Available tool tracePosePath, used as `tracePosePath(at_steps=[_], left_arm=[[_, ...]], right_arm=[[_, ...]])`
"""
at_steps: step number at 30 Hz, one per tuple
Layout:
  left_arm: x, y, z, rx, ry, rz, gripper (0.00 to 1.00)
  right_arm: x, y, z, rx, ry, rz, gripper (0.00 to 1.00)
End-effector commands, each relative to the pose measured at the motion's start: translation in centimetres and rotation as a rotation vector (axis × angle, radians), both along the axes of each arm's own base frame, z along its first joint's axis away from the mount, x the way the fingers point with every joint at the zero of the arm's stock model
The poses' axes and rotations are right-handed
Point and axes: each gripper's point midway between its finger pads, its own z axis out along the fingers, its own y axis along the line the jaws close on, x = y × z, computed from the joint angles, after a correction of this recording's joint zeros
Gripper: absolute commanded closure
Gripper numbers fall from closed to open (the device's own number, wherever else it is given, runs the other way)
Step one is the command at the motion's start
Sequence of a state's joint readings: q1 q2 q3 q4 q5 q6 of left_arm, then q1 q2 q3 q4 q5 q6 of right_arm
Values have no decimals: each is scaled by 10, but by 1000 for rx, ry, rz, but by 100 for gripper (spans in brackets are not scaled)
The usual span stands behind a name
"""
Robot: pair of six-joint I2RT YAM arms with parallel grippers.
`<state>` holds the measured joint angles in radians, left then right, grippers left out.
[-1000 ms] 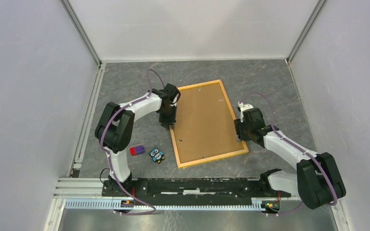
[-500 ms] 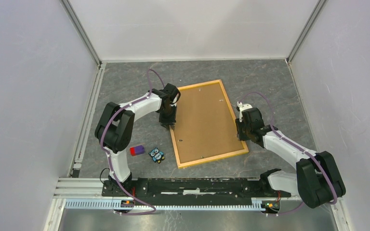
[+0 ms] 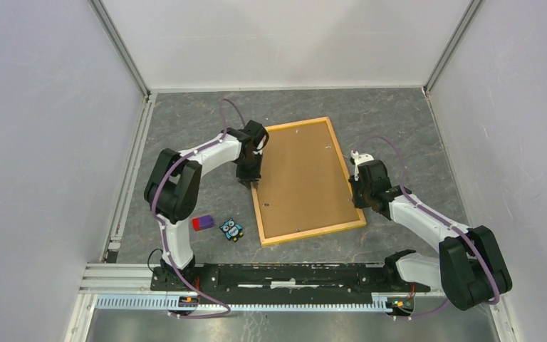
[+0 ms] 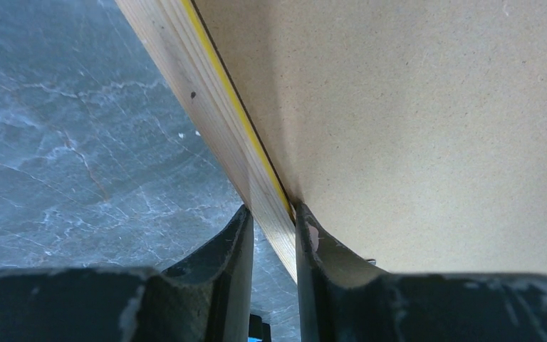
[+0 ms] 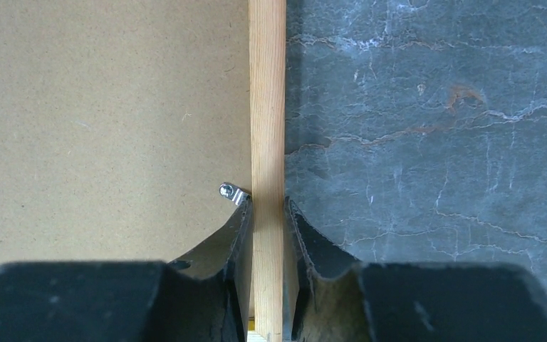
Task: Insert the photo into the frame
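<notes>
The frame [image 3: 313, 234] lies back-up mid-worktop [image 3: 185, 135], backing panel [image 3: 303, 178] fitted; I can't see the photo. The left tool [image 4: 272, 214] clamps its left rail, the right tool [image 5: 268, 203] its right rail. Lifting unevenly could twist the frame or let it slip free.

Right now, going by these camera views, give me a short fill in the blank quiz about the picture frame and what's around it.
1. The frame lies flat with its brown backing panel facing ___.
2. The left jaws and the right jaws each clamp one long rail of the ___.
3. The small owl toy lies beside a purple and red ___.
4. A small metal clip sits just beside the ___ jaws.
Missing words: up; frame; block; right.
</notes>
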<state>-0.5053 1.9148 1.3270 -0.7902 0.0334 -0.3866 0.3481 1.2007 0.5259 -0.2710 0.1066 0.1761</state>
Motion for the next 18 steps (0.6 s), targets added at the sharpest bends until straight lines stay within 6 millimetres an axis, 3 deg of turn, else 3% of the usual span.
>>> tracePosePath(at_steps=[1,7,13,18], left_arm=[[21,15,13,100,-55,-67,96],[25,5,10,67,-39,-75,98],[28,-6,19,17,-40,-87,98],[31,-17,23,8,-49,-112,98]], right_arm=[[1,-11,2,-46,-25,-27,74],[15,-1,28,9,-86,-25,53],[33,5,49,73,-146,-103,51],[60,10,68,96,-223,-128,39]])
